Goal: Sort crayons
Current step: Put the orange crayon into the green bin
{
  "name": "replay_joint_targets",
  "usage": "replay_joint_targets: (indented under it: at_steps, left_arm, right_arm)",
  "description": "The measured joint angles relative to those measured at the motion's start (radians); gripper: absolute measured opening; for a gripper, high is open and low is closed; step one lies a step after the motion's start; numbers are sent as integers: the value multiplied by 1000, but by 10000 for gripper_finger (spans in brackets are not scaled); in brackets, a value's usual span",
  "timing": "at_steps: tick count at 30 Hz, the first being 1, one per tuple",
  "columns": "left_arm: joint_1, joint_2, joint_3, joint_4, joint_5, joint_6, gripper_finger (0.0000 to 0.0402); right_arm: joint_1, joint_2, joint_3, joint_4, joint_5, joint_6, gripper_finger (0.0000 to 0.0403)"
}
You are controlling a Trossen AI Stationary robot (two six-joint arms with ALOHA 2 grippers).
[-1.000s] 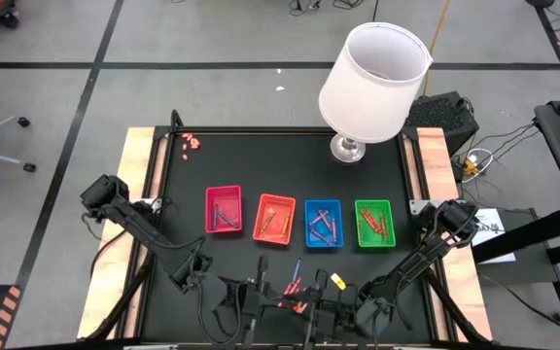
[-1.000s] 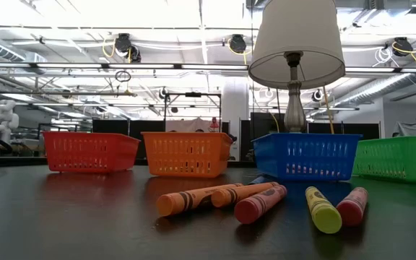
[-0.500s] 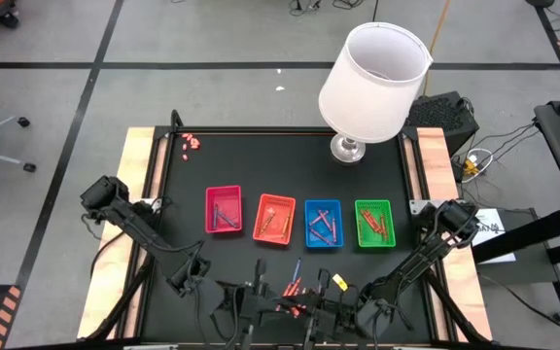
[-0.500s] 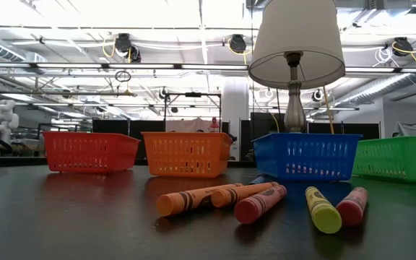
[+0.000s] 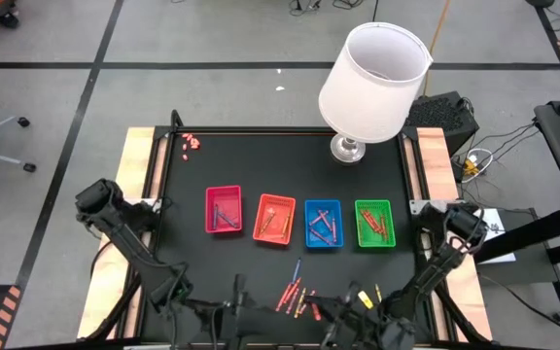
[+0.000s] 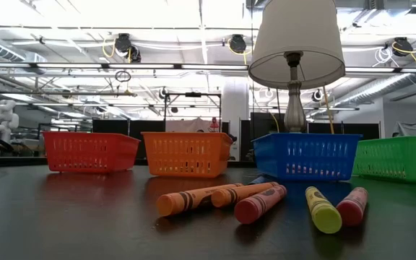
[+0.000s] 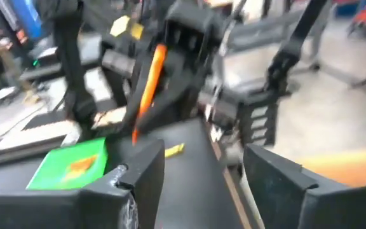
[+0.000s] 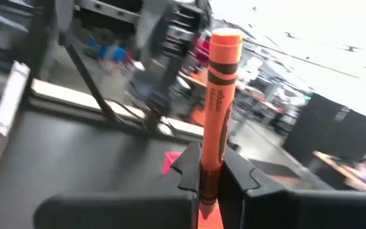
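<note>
My right gripper point(image 8: 213, 172) is shut on an orange crayon point(image 8: 218, 102) above the table's near edge, right of the middle. The left wrist view shows this crayon point(image 7: 148, 89) ahead of my left gripper point(image 7: 205, 175). That gripper stands open with nothing between its fingers, near the front edge and left of the middle. Several loose crayons point(image 5: 295, 290) lie flat on the black table; in the low view they are orange point(image 6: 193, 198), red point(image 6: 260, 204) and yellow point(image 6: 322, 209). Red point(image 5: 224, 209), orange point(image 5: 274, 218), blue point(image 5: 323, 223) and green point(image 5: 374, 223) trays hold more crayons. My right gripper pinches the orange crayon near one end point(image 8: 208, 181) between its two fingers point(image 8: 237, 175). The fingers lie across the crayon. Its longer part, with the flat end point(image 8: 226, 35), sticks out from the fingers. The crayon is lifted clear of the table.
A lamp with a white shade point(image 5: 372, 83) stands at the table's far right on its foot point(image 5: 346, 148). Small pink bits point(image 5: 192, 142) lie at the far left corner. The trays stand in a row across the table's middle. Wooden rails point(image 5: 144, 175) line both sides.
Both grippers stood close together over the middle of the near edge and have drawn apart. My left gripper has gone toward the table's left edge and my right gripper toward its right edge. The loose crayons between them have kept still and now show uncovered.
</note>
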Motion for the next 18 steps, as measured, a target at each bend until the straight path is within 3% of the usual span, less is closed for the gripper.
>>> replay_joint_targets:
  at_steps: [5, 11, 18]
  left_arm:
    - [-52, -1, 0, -163, -154, -122, 214]
    - [-76, -1, 0, -291, -216, -294, 214]
    - [-76, -1, 0, -292, -239, -301, 214]
  right_arm:
    - [65, 0, 0, -23, 179, -83, 13]
    - [97, -1, 0, -103, 178, -60, 13]
    - [60, -85, 0, -256, 178, -61, 13]
